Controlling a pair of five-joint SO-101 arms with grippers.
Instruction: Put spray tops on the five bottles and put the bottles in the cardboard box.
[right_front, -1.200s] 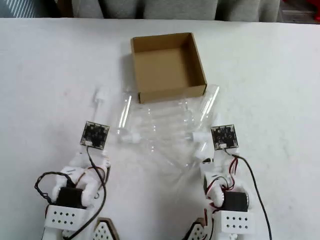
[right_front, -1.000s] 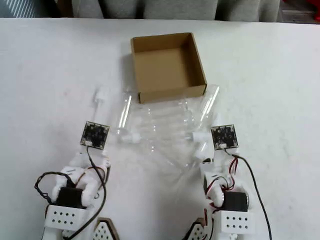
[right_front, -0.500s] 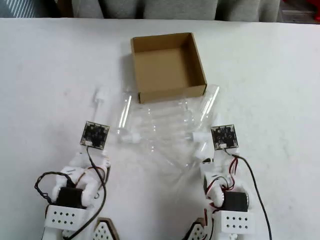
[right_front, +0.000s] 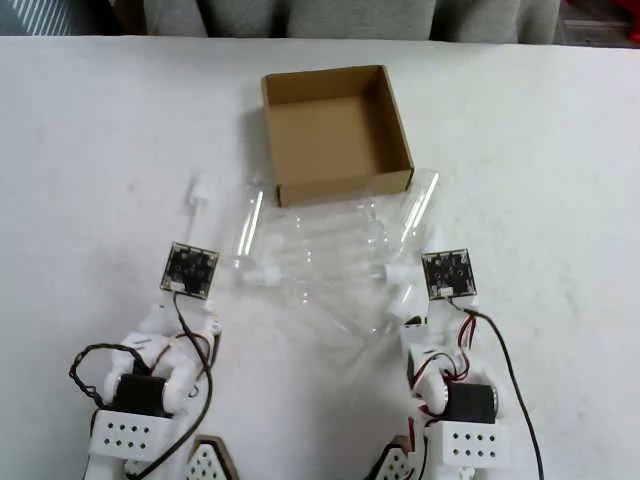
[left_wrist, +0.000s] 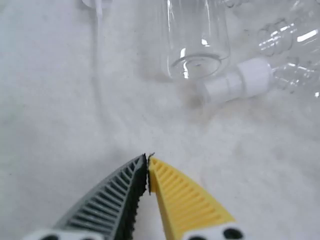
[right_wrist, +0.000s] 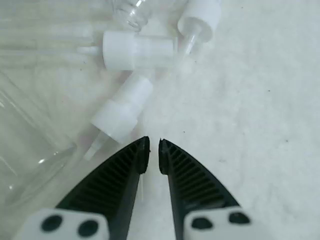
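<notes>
The open cardboard box (right_front: 335, 130) stands empty at mid-table. Several clear bottles (right_front: 320, 245) lie on their sides in front of it, with white spray tops (right_front: 398, 273) loose among them. My left gripper (left_wrist: 148, 164) is shut and holds nothing, a short way from a bottle's base (left_wrist: 195, 40) and a white spray top (left_wrist: 239, 81) that sits at another bottle's neck. My right gripper (right_wrist: 150, 146) is slightly open with nothing in it, its tips just short of one loose spray top (right_wrist: 122, 112). Two more spray tops (right_wrist: 134, 50) lie beyond it.
One spray top (right_front: 200, 192) lies apart to the left of the bottles. The left arm (right_front: 160, 345) and right arm (right_front: 445, 345) sit near the front edge. White table (right_front: 90, 150) lies bare to both sides of the box.
</notes>
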